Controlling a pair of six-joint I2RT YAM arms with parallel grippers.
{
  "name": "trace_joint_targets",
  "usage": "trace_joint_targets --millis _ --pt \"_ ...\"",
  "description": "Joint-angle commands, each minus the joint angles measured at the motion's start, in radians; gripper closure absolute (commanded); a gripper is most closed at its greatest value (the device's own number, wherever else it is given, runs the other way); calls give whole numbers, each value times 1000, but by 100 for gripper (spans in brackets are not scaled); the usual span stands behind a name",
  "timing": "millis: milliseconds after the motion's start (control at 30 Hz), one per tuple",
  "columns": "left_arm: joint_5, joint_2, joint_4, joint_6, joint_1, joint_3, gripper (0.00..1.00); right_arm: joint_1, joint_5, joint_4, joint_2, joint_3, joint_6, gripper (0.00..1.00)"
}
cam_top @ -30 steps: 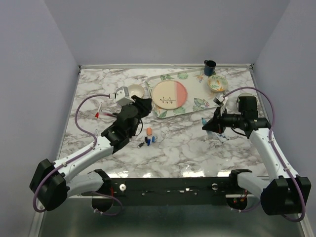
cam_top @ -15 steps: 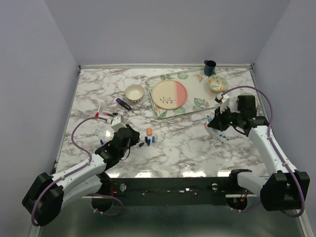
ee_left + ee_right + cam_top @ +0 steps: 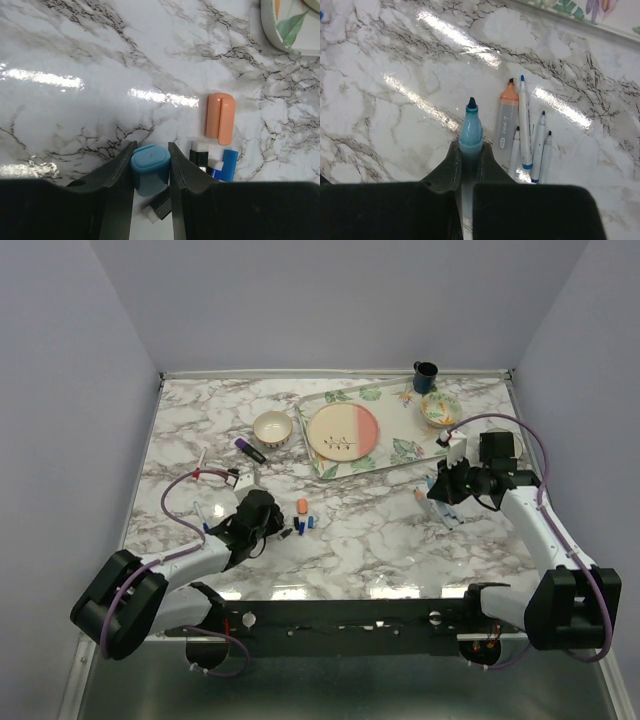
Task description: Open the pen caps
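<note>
While left gripper pinches light-blue cap, right gripper clamps pen lengthwise, tip outward.

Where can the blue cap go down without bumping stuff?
Bare marble lies between the loose caps and the open pens, in front of the tray. More lies in the far left corner, behind the bowl. Crowded: around the loose caps and the open pens.

- On the marble table, a tray carrying a plate lies toward the far right corner.
- Loose pen caps cluster near the middle, with the left gripper low beside them.
- The right gripper hangs over pens near the right edge.
</note>
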Motion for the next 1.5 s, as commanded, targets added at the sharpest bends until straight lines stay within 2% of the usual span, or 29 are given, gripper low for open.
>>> trace_joint_targets --millis 0,233,400,500,833,1100,1467 --pt "77 63 70 30 13 44 61 -6 81 5 37 33 3 98" --pt "94 69 81 30 14 27 51 -31 205 17 132 48 35 95" --pt "105 49 84 27 14 10 50 -40 251 12 225 68 37 94" --pt "99 19 75 30 14 3 46 -48 274 9 273 77 28 92" --pt "28 -227 -52 50 22 -36 20 -78 302 -4 345 88 14 86" --pt "4 -389 -115 45 34 -79 15 -109 346 0 379 93 8 82" --pt "7 -429 -129 50 40 -96 13 -140 326 -24 420 102 -2 71"
